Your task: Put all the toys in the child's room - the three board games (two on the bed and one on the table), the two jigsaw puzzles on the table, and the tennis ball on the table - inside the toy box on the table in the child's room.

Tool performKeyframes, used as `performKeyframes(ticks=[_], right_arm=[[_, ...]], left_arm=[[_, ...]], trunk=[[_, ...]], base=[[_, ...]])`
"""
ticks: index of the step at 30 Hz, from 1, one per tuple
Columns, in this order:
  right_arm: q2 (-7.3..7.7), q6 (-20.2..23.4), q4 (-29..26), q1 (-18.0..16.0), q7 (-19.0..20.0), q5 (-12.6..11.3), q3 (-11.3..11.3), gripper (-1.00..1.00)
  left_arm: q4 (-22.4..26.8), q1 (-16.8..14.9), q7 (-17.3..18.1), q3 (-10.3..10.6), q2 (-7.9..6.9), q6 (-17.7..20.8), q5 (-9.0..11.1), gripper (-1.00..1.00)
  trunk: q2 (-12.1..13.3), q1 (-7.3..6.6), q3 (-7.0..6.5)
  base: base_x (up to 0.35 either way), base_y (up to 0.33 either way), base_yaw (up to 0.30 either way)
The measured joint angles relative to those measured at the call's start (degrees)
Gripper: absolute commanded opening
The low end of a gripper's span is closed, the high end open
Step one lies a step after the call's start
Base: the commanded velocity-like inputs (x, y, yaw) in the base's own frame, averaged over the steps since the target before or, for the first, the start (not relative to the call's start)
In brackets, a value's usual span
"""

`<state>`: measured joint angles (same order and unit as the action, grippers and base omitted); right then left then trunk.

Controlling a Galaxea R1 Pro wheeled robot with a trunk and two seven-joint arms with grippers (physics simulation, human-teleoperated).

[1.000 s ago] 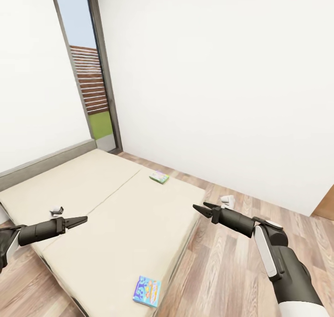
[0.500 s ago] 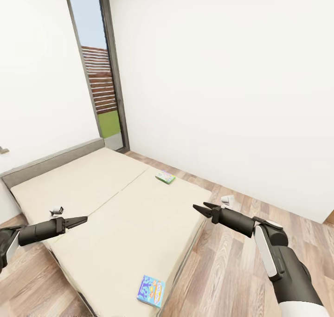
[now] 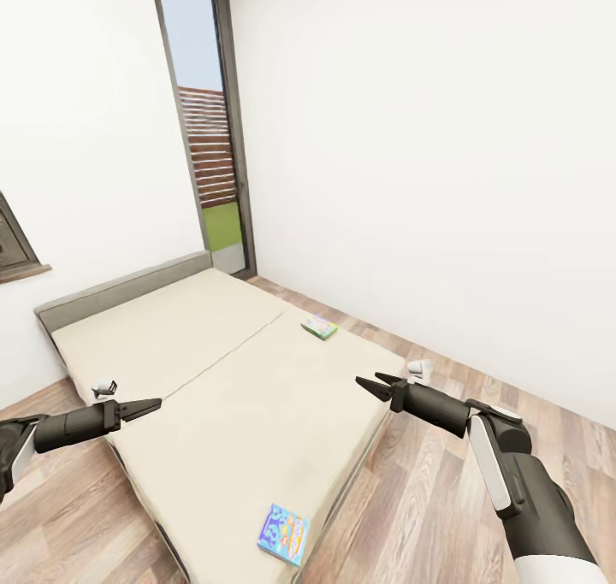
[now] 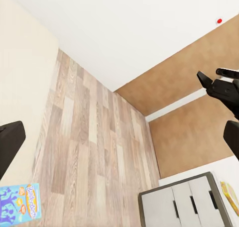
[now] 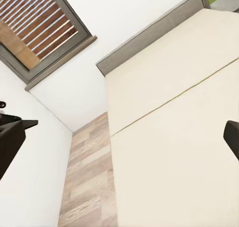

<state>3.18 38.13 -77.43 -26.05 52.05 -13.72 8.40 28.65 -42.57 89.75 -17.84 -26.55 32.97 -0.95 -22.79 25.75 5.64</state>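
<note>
Board games first: from the head camera I see the blue board game [image 3: 283, 533] flat on the bed [image 3: 239, 396], at its near corner just inside the edge, long axis running roughly along the bed's length. The green board game [image 3: 319, 327] lies flat at the bed's far right edge, turned at a slant to it. The mattress between them is bare. Wood floor [image 3: 428, 498] runs open along the bed's right side up to the white wall. A tall window [image 3: 210, 139] stands beyond the headboard. My left gripper [image 3: 145, 407] hangs over the bed's left side, jaws wide apart. My right gripper [image 3: 370, 385] hangs over the bed's right edge, jaws slightly apart.

From the left wrist camera, the blue game [image 4: 19, 203] sits at the mattress edge, plank floor beside it, a grey cabinet [image 4: 184, 204] farther off.

From the right wrist camera, I see the mattress [image 5: 174, 132] and grey headboard [image 5: 149, 35].
</note>
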Motion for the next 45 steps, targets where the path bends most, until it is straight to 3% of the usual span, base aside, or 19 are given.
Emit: performKeyframes(ticks=[15,24,45], right_arm=[[-0.01,0.0,0.0,0.0,0.1,0.0,0.0,1.0],[-0.03,0.0,0.0,0.0,0.1,0.0,0.0,1.0],[-0.01,0.0,0.0,0.0,0.1,0.0,0.0,1.0]], left_arm=[[0.0,0.0,0.0,0.0,0.4,0.0,-0.1,1.0],[0.0,0.0,0.0,0.0,0.42,0.0,-0.1,1.0],[0.0,0.0,0.0,0.1,0.7,0.0,-0.1,1.0]], trunk=[[0.0,0.0,0.0],[0.0,0.0,0.0],[0.0,0.0,0.0]], base=[[0.029,-0.096,0.059],[0.004,-0.116,0.251],[0.0,-0.288,0.287]])
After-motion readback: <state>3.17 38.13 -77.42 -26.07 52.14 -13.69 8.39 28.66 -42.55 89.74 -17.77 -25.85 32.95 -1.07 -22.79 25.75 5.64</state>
